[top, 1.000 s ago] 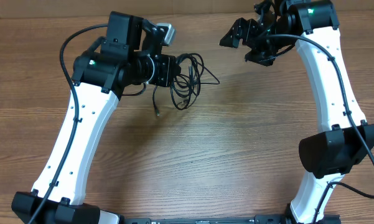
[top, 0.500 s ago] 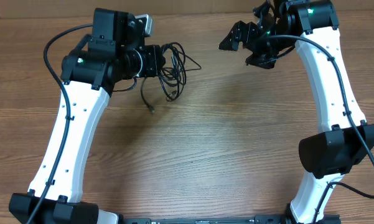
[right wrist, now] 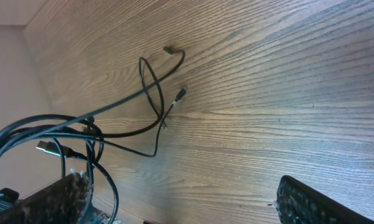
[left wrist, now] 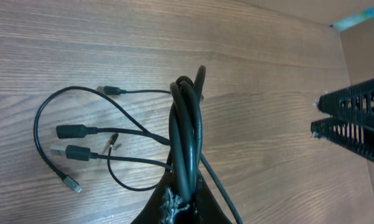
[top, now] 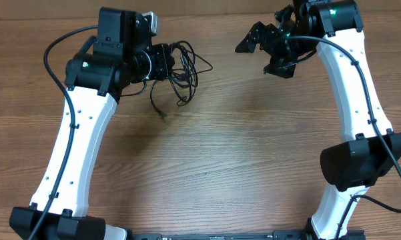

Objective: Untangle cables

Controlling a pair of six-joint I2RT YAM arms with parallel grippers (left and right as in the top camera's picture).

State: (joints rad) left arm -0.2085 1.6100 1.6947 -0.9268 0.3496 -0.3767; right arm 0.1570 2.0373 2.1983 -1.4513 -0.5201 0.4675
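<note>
Toward the far edge of the bench (top: pixel 207 167), left of its middle, my left fingers (left wrist: pixel 158 208) are clamped on a thick loop of the cables (left wrist: pixel 185 124). The loose ends and plugs (left wrist: pixel 71 132) hang in the air below it. To do this well, I judge I should hold that loop firm and keep it raised, so single strands hang free for picking. Room behind the bundle is scant; open wood lies toward the near edge. Further right, my right fingers (right wrist: pixel 323 202) are spread wide, empty, well apart from the tangle.
</note>
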